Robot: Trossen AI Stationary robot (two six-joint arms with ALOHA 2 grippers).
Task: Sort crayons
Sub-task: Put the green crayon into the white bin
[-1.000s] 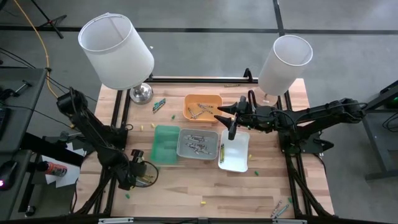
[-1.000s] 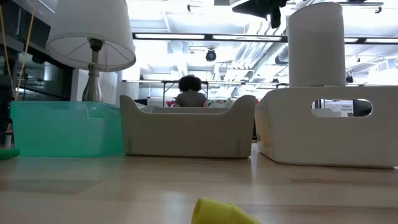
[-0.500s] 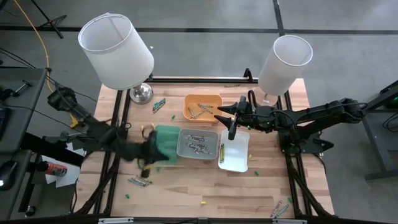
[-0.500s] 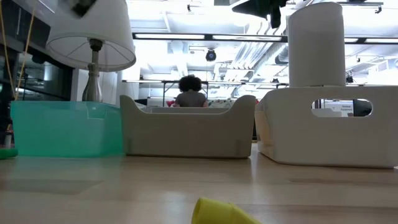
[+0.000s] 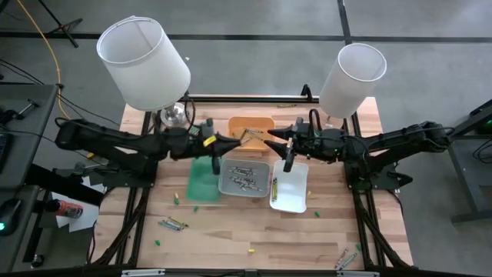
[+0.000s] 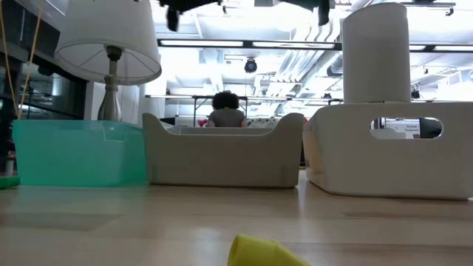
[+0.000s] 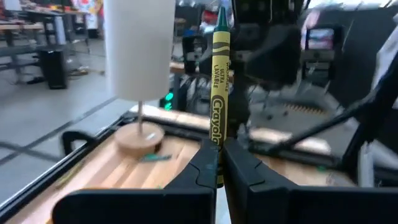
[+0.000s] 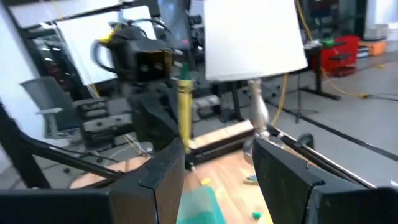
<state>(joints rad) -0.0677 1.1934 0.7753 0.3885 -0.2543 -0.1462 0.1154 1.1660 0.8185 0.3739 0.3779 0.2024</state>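
Observation:
My left gripper (image 5: pixel 220 148) reaches out over the green tray (image 5: pixel 201 178) and grey tray (image 5: pixel 244 177), shut on a yellow-wrapped crayon with a green tip (image 7: pixel 218 93). The crayon also shows in the right wrist view (image 8: pixel 185 109). My right gripper (image 5: pixel 280 148) faces it, open and empty (image 8: pixel 221 177), above the gap between the orange tray (image 5: pixel 251 125) and white tray (image 5: pixel 290 192). Several crayons lie in the grey and orange trays, and two crayons lie in the white tray. My left gripper pinches the crayon near its lower end (image 7: pixel 217 163) between its two fingers (image 7: pixel 244 169). The fingers come level from the table's left and lie across the crayon. The crayon stands upright with its green tip (image 7: pixel 221 17) up, lifted clear above the trays.
Two white-shaded lamps stand at the far left (image 5: pixel 144 61) and far right (image 5: pixel 351 78). Loose crayons lie on the table at the near left (image 5: pixel 173 224), near right (image 5: pixel 346 258) and far left (image 5: pixel 197 129). A yellow crayon end (image 6: pixel 259 253) lies close to the low camera.
My left gripper has risen from the table's near left part and swung toward the far edge and the right, over the green tray toward my right gripper. It now carries the crayon clear of the table. My right arm has kept still.

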